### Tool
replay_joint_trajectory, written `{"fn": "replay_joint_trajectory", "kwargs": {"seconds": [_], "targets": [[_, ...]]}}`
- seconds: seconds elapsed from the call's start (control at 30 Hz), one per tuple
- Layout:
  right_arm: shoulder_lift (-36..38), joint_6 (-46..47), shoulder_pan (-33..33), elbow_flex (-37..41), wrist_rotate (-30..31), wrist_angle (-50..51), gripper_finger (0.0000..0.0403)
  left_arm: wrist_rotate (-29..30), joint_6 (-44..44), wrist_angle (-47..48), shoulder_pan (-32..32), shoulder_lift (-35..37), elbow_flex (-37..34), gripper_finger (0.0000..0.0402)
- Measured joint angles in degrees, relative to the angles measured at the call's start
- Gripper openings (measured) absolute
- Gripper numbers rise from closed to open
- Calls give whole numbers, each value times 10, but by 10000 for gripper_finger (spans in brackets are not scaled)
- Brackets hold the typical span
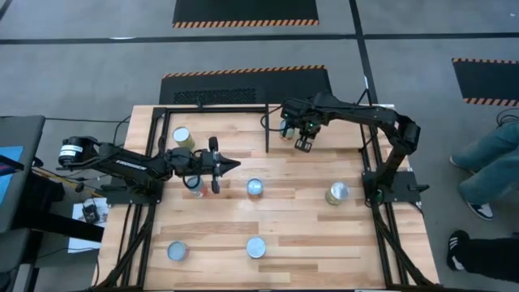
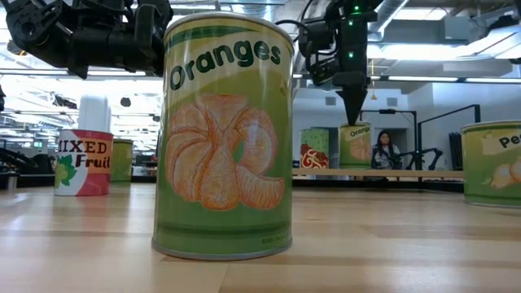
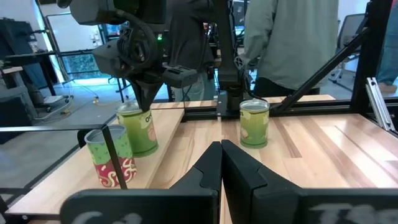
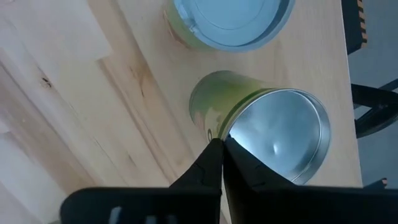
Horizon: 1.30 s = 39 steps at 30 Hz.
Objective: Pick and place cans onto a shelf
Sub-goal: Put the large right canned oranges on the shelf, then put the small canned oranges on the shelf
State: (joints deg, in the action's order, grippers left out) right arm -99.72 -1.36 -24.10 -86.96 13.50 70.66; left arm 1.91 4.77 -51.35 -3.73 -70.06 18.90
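Observation:
My right gripper (image 4: 222,144) points down at the far middle of the table. It is shut on a green-labelled can with a silver top (image 4: 280,134). That can stands upright on the light shelf (image 4: 124,93), next to a can with a pale blue top (image 4: 230,15). The low view shows the same gripper (image 2: 356,120) on top of that can (image 2: 356,146). My left gripper (image 1: 233,166) hangs shut and level over the table's left middle, touching nothing. More cans (image 1: 255,188) (image 1: 337,193) (image 1: 255,247) stand upright on the tabletop. My right gripper has its fingertips (image 4: 211,152) together on the silver top's rim (image 4: 231,129), at the rim's near edge. It comes from above, pointing steeply down. The can stands upright with its base on the shelf. The fingertips hide the exact place of contact.
Another can (image 1: 182,136) stands at the far left and one (image 1: 177,251) at the near left. Black frame bars (image 1: 268,130) edge the shelf and the table's sides. People stand beyond the table's right side (image 1: 486,162) and behind it (image 3: 292,37).

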Motion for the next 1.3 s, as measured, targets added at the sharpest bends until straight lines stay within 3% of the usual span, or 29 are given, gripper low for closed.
{"fn": "replay_joint_trajectory", "kwargs": {"seconds": [0.37,0.57,0.7,0.87,0.93,1.1,1.3], "targets": [[4,-4,7,1,13,-13,109,0,1,0,0,0,0,0],[43,-11,26,-7,16,1,144,0,1,0,0,0,0,0],[93,-15,62,-8,15,12,118,0,3,5,0,0,0,0],[153,-17,126,35,15,-15,35,0,6,16,0,0,0,0],[184,-17,149,80,15,-60,12,0,6,16,0,0,0,0],[274,-6,209,254,5,-286,19,0,2,18,0,0,0,0],[301,40,275,411,-103,-621,9,1,5,18,0,0,0,0]]}}
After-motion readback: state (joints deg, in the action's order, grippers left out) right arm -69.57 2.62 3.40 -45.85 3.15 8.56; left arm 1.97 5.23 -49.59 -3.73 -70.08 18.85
